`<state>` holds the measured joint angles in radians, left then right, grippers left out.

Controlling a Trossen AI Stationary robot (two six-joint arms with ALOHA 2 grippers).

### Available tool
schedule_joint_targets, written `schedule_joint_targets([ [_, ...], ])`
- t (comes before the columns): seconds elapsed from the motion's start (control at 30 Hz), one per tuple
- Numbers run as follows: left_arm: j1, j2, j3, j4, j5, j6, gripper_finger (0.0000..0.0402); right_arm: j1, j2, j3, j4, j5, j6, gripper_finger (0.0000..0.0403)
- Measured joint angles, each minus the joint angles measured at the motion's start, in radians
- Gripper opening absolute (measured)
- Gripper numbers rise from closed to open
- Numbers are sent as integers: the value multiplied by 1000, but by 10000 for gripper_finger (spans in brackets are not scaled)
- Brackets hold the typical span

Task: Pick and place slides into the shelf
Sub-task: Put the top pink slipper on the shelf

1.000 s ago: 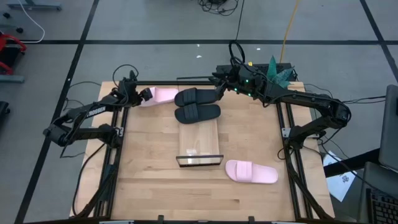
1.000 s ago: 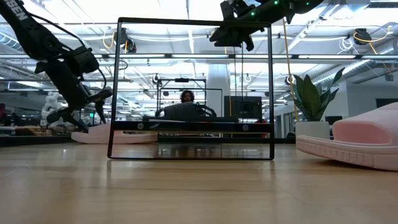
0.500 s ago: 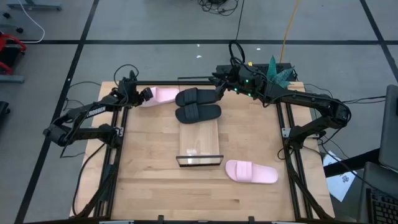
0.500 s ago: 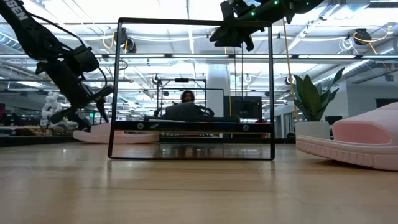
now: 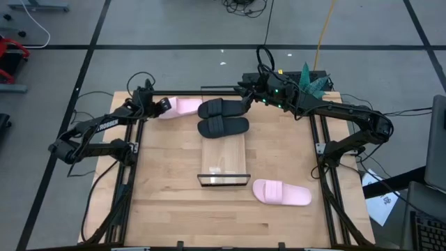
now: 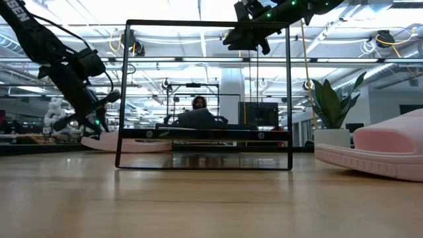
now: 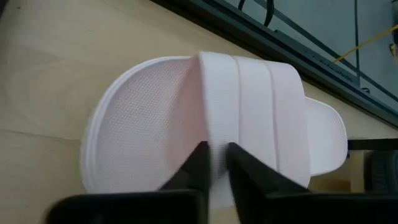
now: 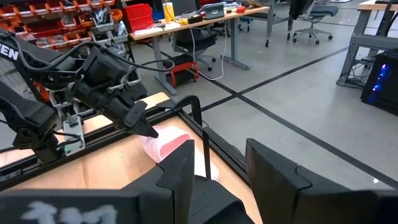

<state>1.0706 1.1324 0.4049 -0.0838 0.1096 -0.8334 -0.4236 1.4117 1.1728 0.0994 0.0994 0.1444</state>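
A pale pink slide (image 5: 185, 106) lies at the table's far left with my left gripper (image 5: 166, 106) shut on its strap. Two black slides (image 5: 221, 108) (image 5: 223, 127) lie side by side just right of it, soles down at the shelf's far end. The shelf (image 5: 223, 157) is a light plank with a dark lip (image 5: 224, 179) at its near end. A second pink slide (image 5: 281, 193) lies near right on its sole. My right gripper (image 5: 244, 101) hangs open and raised (image 6: 248, 39) over the farther black slide's right end, touching nothing. My left gripper (image 7: 214, 158) has the pink slide's strap by its edge (image 7: 211, 134), pinched between the two fingers: one finger on the footbed side, the other on the strap's outer face. The fingers slant down from the table's left. The slide's sole rests on the table (image 6: 125, 143).
Dark frame rails (image 5: 136, 150) (image 5: 317, 150) run along the table's left and right sides. A green plant (image 5: 310, 80) stands at the far right corner. The shelf's tall dark frame (image 6: 125, 92) rises mid-table. A person (image 6: 198, 102) sits in the room behind.
My left gripper has shut its wide-spread fingers onto the pink slide's strap, staying at the table's far left. The slide stays flat on the table.
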Motion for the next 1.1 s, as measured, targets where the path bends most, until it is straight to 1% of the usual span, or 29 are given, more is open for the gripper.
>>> schedule_joint_targets([
  [0.03, 0, 0, 0, -1, -3, 0, 22, 0, 0, 0, 0, 0, 0, 134],
  [0.07, 0, 0, 0, -1, -5, 0, 12, 0, 0, 0, 0, 0, 0, 135],
  [0.33, 0, -4, 0, -2, -4, -16, 4, 0, 0, 0, 0, 0, 0, 135],
  [0.47, 0, -36, 0, -2, -2, -41, 4, 0, 0, 0, 0, -1, 0, 134],
  [0.6, 2, -114, 0, 0, -26, -63, 2, 0, 0, 0, -8, -1, 0, 134],
  [0.83, 2, -309, 0, -4, -141, -78, 1, 0, 0, 0, -10, -1, 0, 135],
  [0.97, 2, -400, 0, -11, -164, -93, 1, 0, 0, 0, -10, -1, 0, 134],
  [1.1, 2, -474, 0, -19, -164, -107, 0, 0, 0, 0, -10, -1, 0, 134],
])
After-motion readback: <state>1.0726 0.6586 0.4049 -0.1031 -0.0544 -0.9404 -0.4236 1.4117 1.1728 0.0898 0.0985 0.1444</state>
